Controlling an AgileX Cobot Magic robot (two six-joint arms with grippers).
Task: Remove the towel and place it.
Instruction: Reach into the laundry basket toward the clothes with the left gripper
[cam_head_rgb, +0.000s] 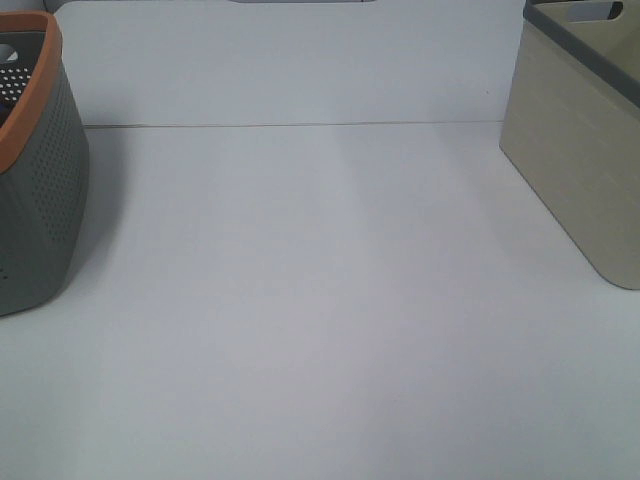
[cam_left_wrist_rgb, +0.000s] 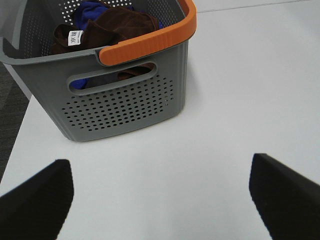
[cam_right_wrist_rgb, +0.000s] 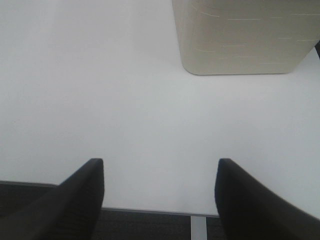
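The brown towel (cam_left_wrist_rgb: 120, 25) is seen bunched inside the orange-rimmed grey basket (cam_left_wrist_rgb: 125, 100), seemingly tangled with a blue cloth (cam_left_wrist_rgb: 92, 7). That cloth could be dragged out too, or the basket tipped by a snagged rim. The left jaws are held wide and empty, short of it. The right jaws are parted and empty, near the beige bin (cam_right_wrist_rgb: 240, 40).

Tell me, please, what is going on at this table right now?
Nothing is being handled yet. The brown towel lies crumpled inside the grey basket with the orange rim, together with a blue cloth. The left gripper hangs open and empty over the table in front of that basket. The right gripper, also open and empty, hangs over the table's edge, facing the beige bin.
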